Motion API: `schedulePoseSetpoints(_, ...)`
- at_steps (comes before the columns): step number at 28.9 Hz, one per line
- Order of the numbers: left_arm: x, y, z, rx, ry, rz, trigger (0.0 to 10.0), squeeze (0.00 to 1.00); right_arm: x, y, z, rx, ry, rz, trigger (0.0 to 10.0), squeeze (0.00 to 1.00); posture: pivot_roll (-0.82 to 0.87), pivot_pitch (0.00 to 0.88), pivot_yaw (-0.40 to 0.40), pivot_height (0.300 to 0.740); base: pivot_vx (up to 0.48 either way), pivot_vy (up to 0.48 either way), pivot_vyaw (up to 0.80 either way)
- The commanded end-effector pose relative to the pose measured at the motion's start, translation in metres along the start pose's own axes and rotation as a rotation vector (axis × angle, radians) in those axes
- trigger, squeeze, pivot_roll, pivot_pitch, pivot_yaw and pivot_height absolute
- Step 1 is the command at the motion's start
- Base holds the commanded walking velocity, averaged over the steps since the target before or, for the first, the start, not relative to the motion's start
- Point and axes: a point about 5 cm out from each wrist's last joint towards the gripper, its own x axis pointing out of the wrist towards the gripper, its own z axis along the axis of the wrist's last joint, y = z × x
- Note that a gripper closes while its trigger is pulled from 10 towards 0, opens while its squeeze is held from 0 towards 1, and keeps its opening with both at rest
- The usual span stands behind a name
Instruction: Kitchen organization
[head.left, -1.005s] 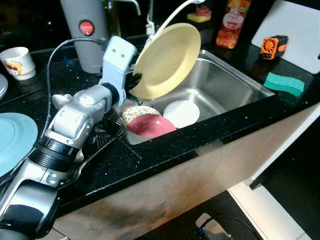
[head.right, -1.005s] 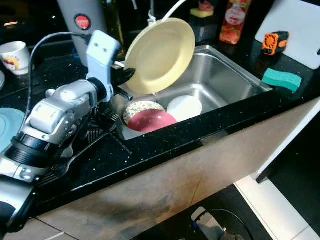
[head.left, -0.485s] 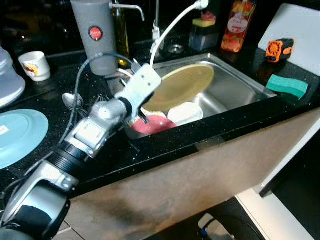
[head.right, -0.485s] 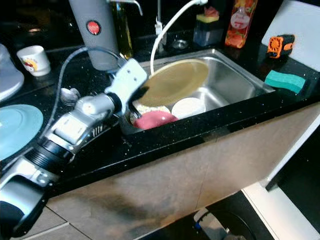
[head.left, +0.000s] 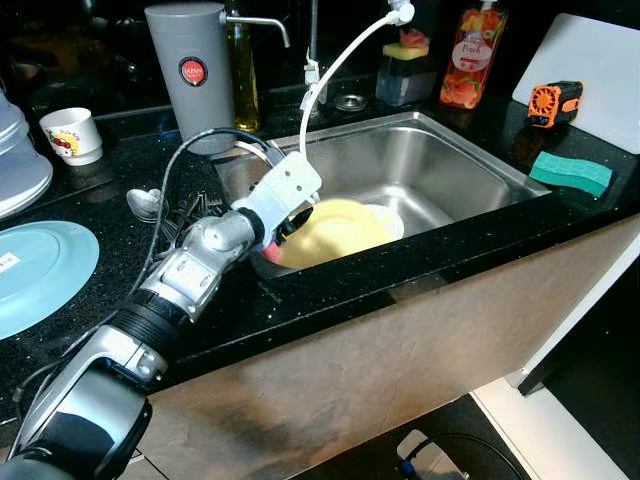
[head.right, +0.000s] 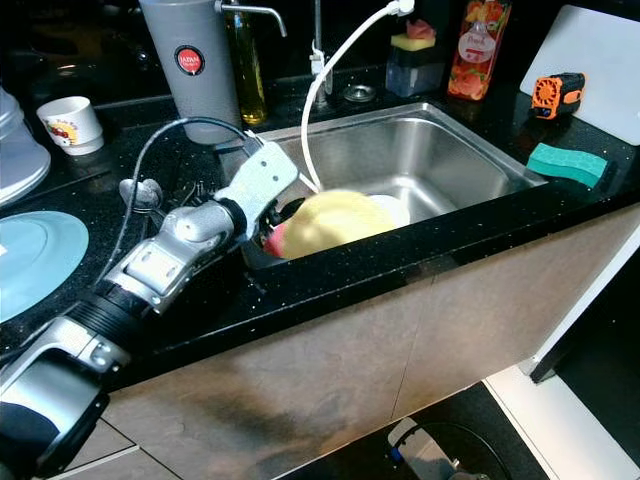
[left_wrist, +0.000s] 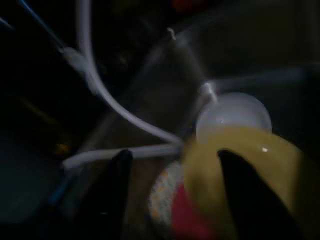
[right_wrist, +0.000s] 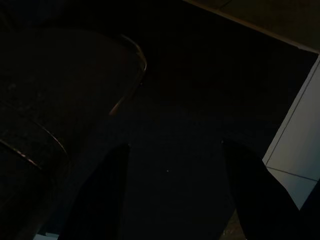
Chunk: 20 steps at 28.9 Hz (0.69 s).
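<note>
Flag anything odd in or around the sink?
The yellow plate sits tilted on the pink bowl and white dish in the sink, not flat. The left gripper is open beside its rim. Spoon and fork lie loose on the counter.

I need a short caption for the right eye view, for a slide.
Left end effector at the rim of a yellow plate lying over other dishes in the steel sink.
</note>
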Motion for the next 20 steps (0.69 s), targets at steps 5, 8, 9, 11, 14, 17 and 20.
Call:
schedulePoseSetpoints(5,-0.028,0.042,0.039,-0.323,-0.306,0.052,10.0,0.0,0.001,0.002,0.002,-0.011,-0.008,0.005,10.0,0.0,0.01,0.0,0.03,0.74,0.0,0.0,0.0)
schedulePoseSetpoints(8,-0.045,0.057,0.035,-0.363,-0.347,0.071,10.0,0.0,0.001,0.003,0.002,-0.011,-0.008,0.007,10.0,0.0,0.02,0.0,0.029,0.74,0.0,0.0,0.0)
schedulePoseSetpoints(9,-0.045,0.057,0.035,-0.363,-0.347,0.071,10.0,0.0,0.001,0.003,0.002,-0.011,-0.008,0.007,10.0,0.0,0.02,0.0,0.029,0.74,0.0,0.0,0.0)
schedulePoseSetpoints(11,-0.055,0.066,0.03,-0.375,-0.349,0.098,10.0,0.0,0.001,0.003,0.002,-0.01,-0.01,0.009,10.0,0.0,0.02,0.0,0.026,0.74,0.0,0.0,0.0)
schedulePoseSetpoints(14,-0.092,0.089,0.016,-0.469,-0.396,0.176,10.0,0.0,0.001,0.006,0.004,0.045,-0.038,0.043,10.0,0.0,0.04,0.0,0.02,0.74,0.0,0.0,0.0)
schedulePoseSetpoints(17,-0.111,0.092,0.007,-0.556,-0.426,0.177,10.0,0.0,0.001,0.007,0.004,0.062,-0.048,0.051,10.0,0.0,0.05,0.0,0.017,0.74,0.0,0.0,0.0)
schedulePoseSetpoints(20,-0.123,0.082,0.007,-0.649,-0.469,0.108,10.0,0.0,0.001,0.007,0.004,0.058,-0.044,0.053,10.0,0.0,0.05,0.0,0.013,0.74,0.0,0.0,0.0)
